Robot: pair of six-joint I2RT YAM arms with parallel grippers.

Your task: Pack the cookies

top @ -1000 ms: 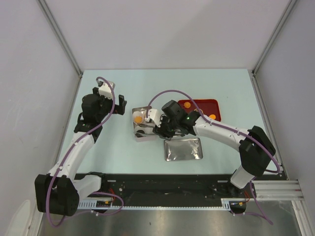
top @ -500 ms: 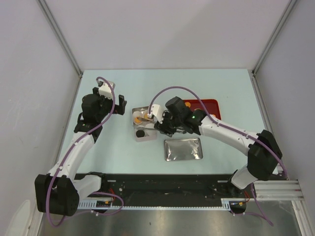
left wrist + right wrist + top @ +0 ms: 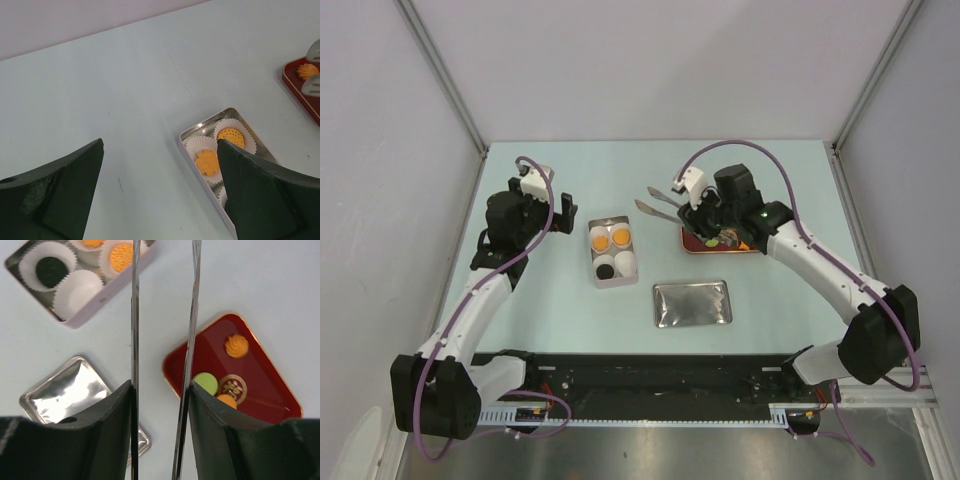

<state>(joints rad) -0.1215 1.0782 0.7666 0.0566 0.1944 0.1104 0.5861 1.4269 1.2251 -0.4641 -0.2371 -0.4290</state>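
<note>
From above, the left pincer point(image 3: 553, 212) hangs wide open at centre left over the table point(image 3: 570, 170). The right pincer point(image 3: 700, 212), upper right of centre, grips metal tongs point(image 3: 658, 205) whose blades are parted and bare. Cookies point(image 3: 601, 241) sit in a tin point(image 3: 610, 284) mid-frame. A silver lid point(image 3: 692, 303) lies at lower right, and a red tray point(image 3: 688, 240) shows under the right arm.

The left wrist view shows spread fingers point(image 3: 60, 190). Two orange cookies point(image 3: 231, 135) lie in paper cups point(image 3: 197, 146) right of centre.

In the right wrist view the tongs point(image 3: 135, 340) run up the middle. The tray point(image 3: 260, 385) at lower right holds orange, green and dark cookies point(image 3: 236, 346). The tin point(image 3: 100, 300) at upper left holds a black one.
</note>
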